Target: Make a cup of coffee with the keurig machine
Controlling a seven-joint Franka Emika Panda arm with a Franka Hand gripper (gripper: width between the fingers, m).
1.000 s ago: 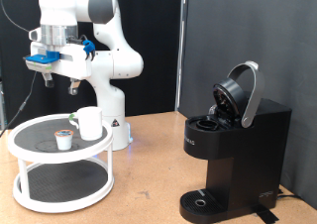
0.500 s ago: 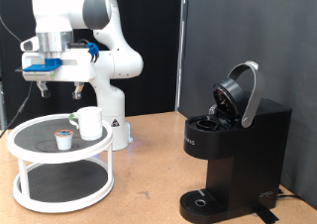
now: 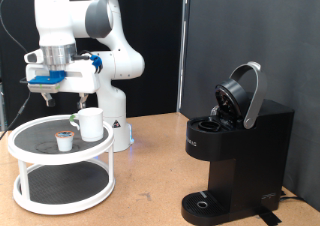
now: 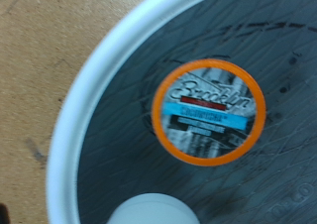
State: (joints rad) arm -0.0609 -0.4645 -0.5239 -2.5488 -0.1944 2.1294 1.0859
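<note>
1. Since the earlier frame the arm has dropped a little; the claw (image 3: 50,90) now hangs above the white two-tier stand (image 3: 20,146), over the pod (image 3: 65,139). Its jaws stand apart.
2. Location: the stand sits near the counter's (image 3: 150,156) left edge; the cup (image 3: 91,124) rests on its upper tier just beside the pod. The keurig machine (image 3: 235,156) stands near the counter's right edge, lid raised, chamber exposed.
3. Risk: the wrist view shows the pod (image 4: 209,110) off-centre, so a straight descent may land a finger on the foil lid and tip it.
4. Risk: the cup is close; a finger could nudge it toward the stand's rim.
5. Count: one pod, one cup, one keurig machine, one stand, one claw.
</note>
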